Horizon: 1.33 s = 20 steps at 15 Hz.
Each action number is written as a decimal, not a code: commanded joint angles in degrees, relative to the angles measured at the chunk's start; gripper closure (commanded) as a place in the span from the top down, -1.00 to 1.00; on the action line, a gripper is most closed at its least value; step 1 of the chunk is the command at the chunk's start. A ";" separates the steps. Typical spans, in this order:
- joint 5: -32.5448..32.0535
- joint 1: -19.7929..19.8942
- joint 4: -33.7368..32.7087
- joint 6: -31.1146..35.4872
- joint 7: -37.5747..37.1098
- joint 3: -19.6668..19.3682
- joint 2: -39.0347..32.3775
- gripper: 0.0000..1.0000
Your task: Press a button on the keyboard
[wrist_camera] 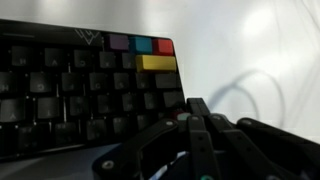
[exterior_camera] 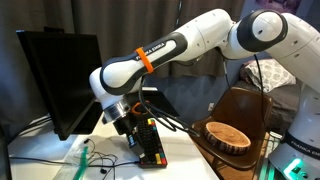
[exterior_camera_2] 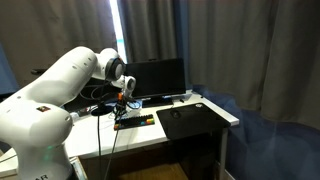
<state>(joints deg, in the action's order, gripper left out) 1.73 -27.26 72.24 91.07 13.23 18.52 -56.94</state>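
The claw (wrist_camera: pixel 200 110), pressed together, hangs close over the keyboard (wrist_camera: pixel 80 85) on the table (exterior_camera_2: pixel 145 133) (in front of the monitor (exterior_camera_2: pixel 155 78)); its broad tip could catch two neighbouring keys at once.

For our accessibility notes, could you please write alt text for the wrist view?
The dark fingers, apparently closed, reach over the right end of a black keyboard filling the frame's left. Purple, blue, red and yellow keys mark its upper right corner; white table lies beyond.
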 commanded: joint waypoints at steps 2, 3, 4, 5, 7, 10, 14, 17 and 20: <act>-1.63 -0.94 0.57 1.37 -0.97 -0.59 2.50 -1.00; -1.92 -1.21 2.03 2.29 -1.92 -0.60 4.37 -1.00; -2.17 -1.29 3.33 3.52 -2.59 -0.51 6.00 -1.00; -2.32 -1.45 4.18 4.38 -3.36 -0.42 7.47 -1.00; -2.25 -1.69 6.73 5.99 -5.08 -0.34 10.79 -1.00; -1.94 -1.98 11.63 7.44 -7.26 -0.13 16.11 -1.00; -2.31 -2.11 21.12 11.00 -9.48 0.16 24.09 -0.48; -3.45 -2.25 29.10 14.64 -10.73 0.56 30.78 -0.21; -5.06 -2.20 37.04 18.66 -11.50 1.51 38.09 0.20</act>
<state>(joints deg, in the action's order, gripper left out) -0.97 -29.38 98.51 104.61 3.75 19.33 -28.21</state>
